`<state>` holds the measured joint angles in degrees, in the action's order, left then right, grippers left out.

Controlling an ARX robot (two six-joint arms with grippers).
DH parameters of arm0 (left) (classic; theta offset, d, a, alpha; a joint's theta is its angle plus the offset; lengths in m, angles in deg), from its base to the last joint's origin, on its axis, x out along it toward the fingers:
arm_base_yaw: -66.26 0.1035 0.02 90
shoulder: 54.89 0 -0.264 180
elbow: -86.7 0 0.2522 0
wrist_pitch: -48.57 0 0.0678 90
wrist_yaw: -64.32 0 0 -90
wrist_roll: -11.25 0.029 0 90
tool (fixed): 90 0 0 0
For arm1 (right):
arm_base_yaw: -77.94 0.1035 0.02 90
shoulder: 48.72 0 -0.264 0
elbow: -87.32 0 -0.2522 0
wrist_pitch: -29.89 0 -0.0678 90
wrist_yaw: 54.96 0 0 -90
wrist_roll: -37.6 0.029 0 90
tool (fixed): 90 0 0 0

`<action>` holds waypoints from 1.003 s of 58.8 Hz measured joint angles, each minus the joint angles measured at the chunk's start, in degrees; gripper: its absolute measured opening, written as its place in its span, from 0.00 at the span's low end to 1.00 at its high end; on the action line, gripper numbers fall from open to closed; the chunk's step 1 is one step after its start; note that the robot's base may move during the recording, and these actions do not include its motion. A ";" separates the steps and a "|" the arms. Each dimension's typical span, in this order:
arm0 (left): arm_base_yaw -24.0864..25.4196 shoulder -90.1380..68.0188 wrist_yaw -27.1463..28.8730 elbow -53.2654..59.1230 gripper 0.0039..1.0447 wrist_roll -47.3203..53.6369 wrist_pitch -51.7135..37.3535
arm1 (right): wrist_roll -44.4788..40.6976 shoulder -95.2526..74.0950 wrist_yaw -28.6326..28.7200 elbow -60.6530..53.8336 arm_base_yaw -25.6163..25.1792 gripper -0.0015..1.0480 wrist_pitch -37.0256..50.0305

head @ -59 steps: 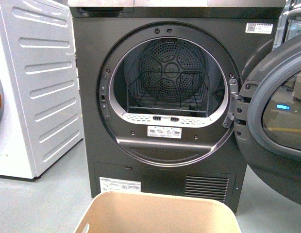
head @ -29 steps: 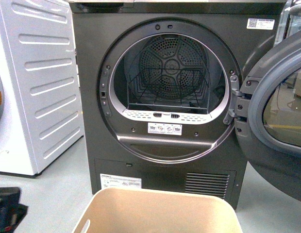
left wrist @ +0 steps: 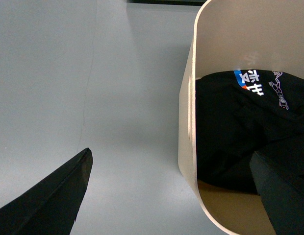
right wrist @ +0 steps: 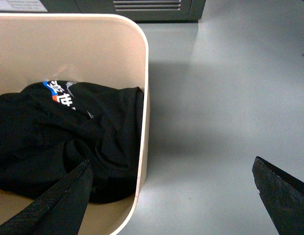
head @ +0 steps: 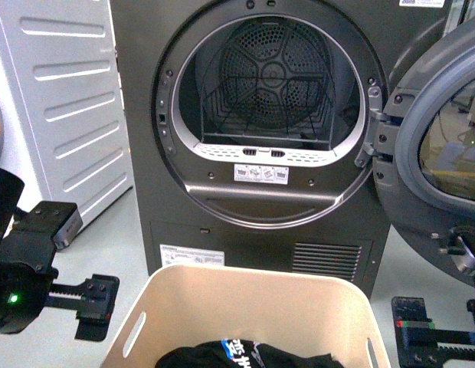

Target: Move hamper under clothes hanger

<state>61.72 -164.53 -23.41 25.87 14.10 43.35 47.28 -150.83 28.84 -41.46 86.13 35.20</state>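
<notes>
Hamper (head: 253,307) front and centre, low in the front view, standing on the grey floor (head: 122,245) just before the dark grey dryer (head: 260,230). It's beige, round-cornered, with a slot handle showing on each side wall. Inside lies a crumpled black garment (head: 245,354) with a blue and white print on top.

Over to the left wrist view: the left fingers (left wrist: 49,200) are spread wide and holding nothing. One is out over bare floor, the other over the inside of the hamper (left wrist: 189,122), so they straddle its side wall. The garment (left wrist: 240,122) sits just past that wall. Whether either finger touches the plastic, I cannot tell.

Right wrist view, same story mirrored: the right fingers (right wrist: 54,200) are parted wide and empty. One hangs over the garment (right wrist: 59,137) inside the hamper (right wrist: 68,44), the other over open floor, the opposite side wall between them.

Behind it all, the dryer's round door (head: 437,153) is swung open to the right. The perforated drum (head: 272,84) is in plain sight, with a wire rack (head: 260,126) set in it. A white appliance (head: 69,115) stands to the left of the dryer.
</notes>
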 joint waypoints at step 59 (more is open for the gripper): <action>-2.03 -19.63 -1.22 -15.52 0.94 -2.86 -2.89 | -2.27 -27.47 -1.86 23.80 -1.20 0.92 -5.09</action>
<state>59.69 -184.16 -24.64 10.35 11.24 40.46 45.00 -178.30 26.99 -17.66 84.93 30.11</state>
